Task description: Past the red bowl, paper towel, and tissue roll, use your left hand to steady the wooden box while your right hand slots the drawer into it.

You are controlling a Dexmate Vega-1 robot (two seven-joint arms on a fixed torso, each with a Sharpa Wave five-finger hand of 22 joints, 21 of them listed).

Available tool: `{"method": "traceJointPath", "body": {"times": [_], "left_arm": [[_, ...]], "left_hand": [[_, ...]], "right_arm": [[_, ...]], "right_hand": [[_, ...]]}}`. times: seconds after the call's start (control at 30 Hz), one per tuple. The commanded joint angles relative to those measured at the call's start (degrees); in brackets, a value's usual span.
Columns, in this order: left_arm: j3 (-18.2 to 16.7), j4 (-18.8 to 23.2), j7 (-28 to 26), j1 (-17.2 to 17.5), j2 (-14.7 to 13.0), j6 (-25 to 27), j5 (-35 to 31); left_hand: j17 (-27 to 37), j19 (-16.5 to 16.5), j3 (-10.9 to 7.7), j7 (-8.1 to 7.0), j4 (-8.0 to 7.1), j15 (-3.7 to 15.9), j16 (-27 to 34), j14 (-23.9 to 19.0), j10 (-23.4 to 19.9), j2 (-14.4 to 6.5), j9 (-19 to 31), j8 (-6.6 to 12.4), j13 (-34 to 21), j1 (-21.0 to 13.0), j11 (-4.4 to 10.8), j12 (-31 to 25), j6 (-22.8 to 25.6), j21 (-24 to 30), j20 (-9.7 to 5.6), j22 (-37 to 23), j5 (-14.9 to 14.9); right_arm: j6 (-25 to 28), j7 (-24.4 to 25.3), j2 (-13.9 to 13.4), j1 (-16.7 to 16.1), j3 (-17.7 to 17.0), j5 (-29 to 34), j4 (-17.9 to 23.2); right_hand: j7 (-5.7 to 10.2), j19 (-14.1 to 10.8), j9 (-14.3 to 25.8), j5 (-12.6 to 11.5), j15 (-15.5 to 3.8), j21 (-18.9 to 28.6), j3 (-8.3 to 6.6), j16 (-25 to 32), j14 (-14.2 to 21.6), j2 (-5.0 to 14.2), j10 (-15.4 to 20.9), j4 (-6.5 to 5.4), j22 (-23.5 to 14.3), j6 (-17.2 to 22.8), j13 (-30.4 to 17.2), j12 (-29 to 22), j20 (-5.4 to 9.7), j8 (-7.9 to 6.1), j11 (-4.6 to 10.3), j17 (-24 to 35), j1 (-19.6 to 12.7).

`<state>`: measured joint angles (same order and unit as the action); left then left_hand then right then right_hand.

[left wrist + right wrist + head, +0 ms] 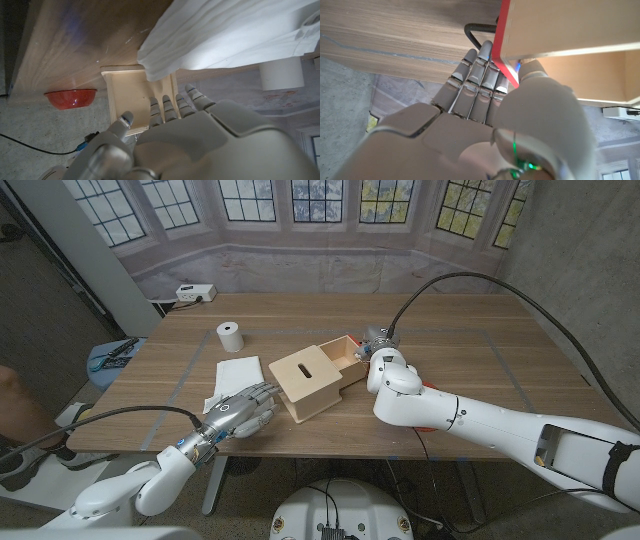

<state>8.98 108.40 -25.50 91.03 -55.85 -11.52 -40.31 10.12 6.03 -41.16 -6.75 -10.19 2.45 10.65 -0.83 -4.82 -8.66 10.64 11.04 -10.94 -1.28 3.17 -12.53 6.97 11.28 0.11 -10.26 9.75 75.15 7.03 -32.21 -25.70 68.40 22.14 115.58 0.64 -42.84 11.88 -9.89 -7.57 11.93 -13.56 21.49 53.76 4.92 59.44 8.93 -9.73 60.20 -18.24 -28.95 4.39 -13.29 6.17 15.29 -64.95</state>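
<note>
The wooden box [305, 383] lies mid-table with a slot in its top. The drawer [343, 348] sticks partly out of its far right end. My right hand [379, 346] grips the drawer's outer end; in the right wrist view its fingers [476, 75] lie behind the red front panel [504, 45], by the black handle [471, 33], with the thumb on the inner side. My left hand [246, 409] reaches the box's left side with fingers apart, the fingertips [172, 104] at the box wall [131, 97]. The paper towel [238, 372], tissue roll [230, 335] and red bowl [71, 98] lie nearby.
A white device [195, 292] sits at the table's far left corner. A blue object [113, 356] lies off the table's left edge, and part of a person [14, 395] shows at the picture's left border. My right forearm [480, 420] lies across the table's front right.
</note>
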Motion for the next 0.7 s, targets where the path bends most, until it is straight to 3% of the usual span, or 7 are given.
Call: {"method": "traceJointPath", "body": {"times": [0.03, 0.7], "left_arm": [[0.81, 0.22, -0.45, -0.37, -0.29, 0.33, 0.32], [2.16, 0.36, -0.7, -1.65, 0.0, 0.59, 0.35]], "left_hand": [[0.19, 0.12, 0.23, 0.05, 0.15, 0.27, 0.17, -0.54, -0.59, -0.24, -0.03, 0.16, 0.05, 0.45, -0.05, -0.03, 0.49, 0.41, 0.21, -0.12, 0.26], [0.18, 0.19, 0.27, 0.1, 0.16, 0.3, 0.09, -0.66, -0.85, -0.27, -0.03, 0.11, 0.07, 0.42, 0.01, 0.05, 0.83, 0.45, 0.13, -0.11, 0.27]], "right_arm": [[0.01, -0.15, -0.72, -0.28, 0.19, 0.09, 0.46], [0.84, 0.14, -2.69, -1.75, -0.27, 0.4, 2.61]], "right_hand": [[3.56, -0.5, 0.19, -0.38, -5.32, -0.24, 0.17, -0.23, 0.41, 1.63, 0.8, 0.0, -0.23, 3.78, -0.34, -0.11, 1.09, -0.42, 0.58, 0.34, -1.34], [3.5, -0.49, 0.2, -0.35, -5.29, -0.25, 0.25, -0.34, 0.4, 1.72, 0.75, -0.08, -0.23, 3.71, -0.35, 0.03, 1.1, -0.31, 0.65, 0.4, -1.25]]}}
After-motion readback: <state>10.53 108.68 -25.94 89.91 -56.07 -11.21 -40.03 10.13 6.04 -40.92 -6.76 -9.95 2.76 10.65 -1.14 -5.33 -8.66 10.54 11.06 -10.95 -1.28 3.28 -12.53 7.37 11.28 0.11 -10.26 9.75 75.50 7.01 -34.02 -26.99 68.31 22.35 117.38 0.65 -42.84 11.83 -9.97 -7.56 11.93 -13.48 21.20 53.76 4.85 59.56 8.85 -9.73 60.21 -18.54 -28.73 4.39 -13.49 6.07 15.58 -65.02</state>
